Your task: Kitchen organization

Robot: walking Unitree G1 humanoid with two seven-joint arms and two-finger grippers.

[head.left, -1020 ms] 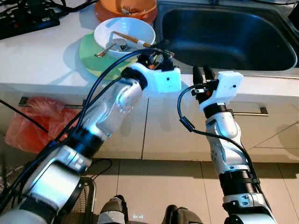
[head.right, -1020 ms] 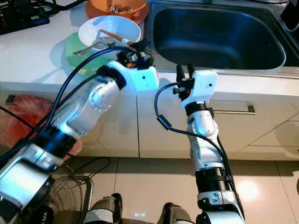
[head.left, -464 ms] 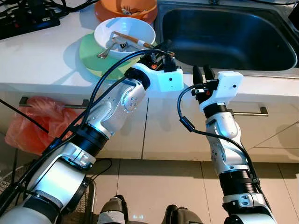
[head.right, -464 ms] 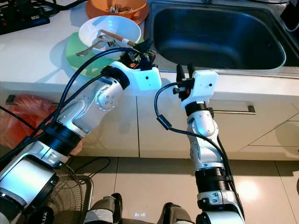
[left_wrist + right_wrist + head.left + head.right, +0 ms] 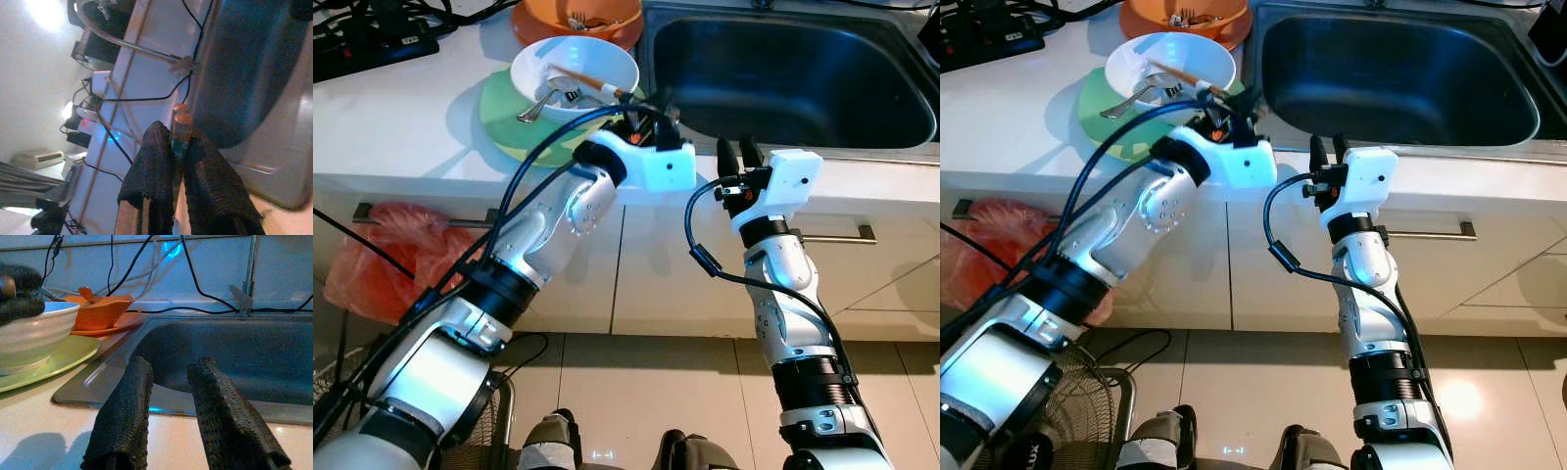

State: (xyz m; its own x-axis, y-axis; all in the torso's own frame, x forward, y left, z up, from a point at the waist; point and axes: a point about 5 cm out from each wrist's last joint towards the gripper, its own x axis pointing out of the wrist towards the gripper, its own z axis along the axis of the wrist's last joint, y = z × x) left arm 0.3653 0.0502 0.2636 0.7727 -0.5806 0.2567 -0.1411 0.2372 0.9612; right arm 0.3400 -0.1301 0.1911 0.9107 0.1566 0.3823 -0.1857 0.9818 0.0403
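The left pincer (image 5: 171, 161) was clamped on a pair of chopsticks (image 5: 180, 128), whose brown ends stuck out just past the black fingertips (image 5: 154, 147). In the head views this pincer (image 5: 651, 116) sat over the white bench (image 5: 401, 117) at the near left corner of the sink (image 5: 783, 69), just beside the white bowl (image 5: 607, 61). The chopsticks (image 5: 592, 84) ran from the pincer back across the bowl's rim, next to a metal spoon (image 5: 540, 100) lying in the bowl. The bowl stood on a green plate (image 5: 499, 117), with an orange dish (image 5: 540, 22) behind it.

The right pincer (image 5: 736, 157) hung at the front edge of the bench, below the sink, its fingers (image 5: 122, 406) apart and holding nothing.

Compared with a second earlier, the left wrist had stayed at about the same height and drawn a little nearer the sink corner; the right arm had not moved. A red bag (image 5: 382, 259) hung by the cupboard below.
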